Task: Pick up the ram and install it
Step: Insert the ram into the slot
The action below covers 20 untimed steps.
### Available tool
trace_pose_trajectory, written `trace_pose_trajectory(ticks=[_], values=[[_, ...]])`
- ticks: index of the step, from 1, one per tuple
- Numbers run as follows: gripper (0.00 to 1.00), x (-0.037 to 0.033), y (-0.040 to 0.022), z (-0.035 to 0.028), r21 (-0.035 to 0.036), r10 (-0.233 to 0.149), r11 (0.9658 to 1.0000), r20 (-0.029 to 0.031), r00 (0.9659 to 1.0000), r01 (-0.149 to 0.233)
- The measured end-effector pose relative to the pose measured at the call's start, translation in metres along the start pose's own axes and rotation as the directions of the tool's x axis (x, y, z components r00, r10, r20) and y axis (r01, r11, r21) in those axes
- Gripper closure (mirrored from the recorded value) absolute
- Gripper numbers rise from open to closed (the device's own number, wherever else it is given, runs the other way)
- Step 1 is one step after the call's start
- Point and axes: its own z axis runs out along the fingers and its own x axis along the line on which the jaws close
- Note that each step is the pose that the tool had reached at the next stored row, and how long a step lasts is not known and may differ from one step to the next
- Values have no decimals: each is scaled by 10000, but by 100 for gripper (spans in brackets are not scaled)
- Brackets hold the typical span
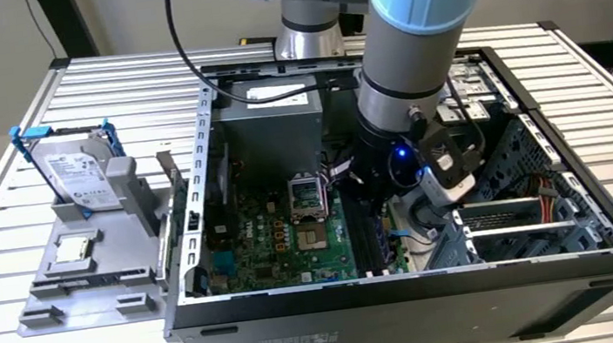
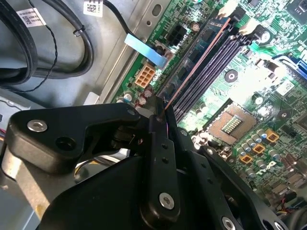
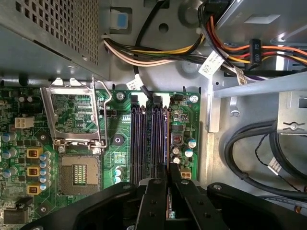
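The ram (image 2: 194, 64) is a thin board seen edge-on, running from my gripper (image 2: 161, 106) along the black memory slots (image 2: 216, 67) of the green motherboard. The black fingers (image 2: 158, 143) are shut on one end of the stick. In the first wrist view the gripper (image 3: 168, 178) hangs over the slot (image 3: 164, 139) nearest the board's edge, with a sliver of ram (image 3: 168, 203) between the fingers. Whether the stick is pressed into the slot, I cannot tell. In the exterior view the arm's wrist (image 1: 399, 164) reaches down into the open computer case (image 1: 414, 285).
An open processor socket (image 3: 76, 172) with its raised metal frame (image 3: 74, 115) lies beside the slots. Cable bundles (image 3: 158, 52) and black cables (image 3: 254, 143) run along the case wall. Outside the case, a grey stand (image 1: 85, 277) carries a hard drive (image 1: 79, 173) and a processor chip (image 1: 74, 248).
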Motion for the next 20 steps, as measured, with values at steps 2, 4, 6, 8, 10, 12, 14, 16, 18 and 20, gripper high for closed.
trace_pose_trajectory(ticks=[2,4,6,8,10,12,14,16,18,20], values=[[100,0,1,5,-1,-1,10000,0,10000,1],[100,1,1,13,0,-1,10000,1,10000,1],[100,2,1,17,1,-1,10000,0,10000,1],[100,2,2,18,2,-1,10000,0,10000,1],[100,3,2,19,-1,0,10000,-1,10000,0],[100,5,2,19,-1,7,10000,0,10000,-7],[100,5,3,10,4,15,10000,0,10000,-15],[100,4,4,-21,18,16,10000,-1,10000,-16],[100,8,4,-31,21,43,10000,1,10000,-43],[100,10,5,-31,25,98,9999,2,10000,-98]])
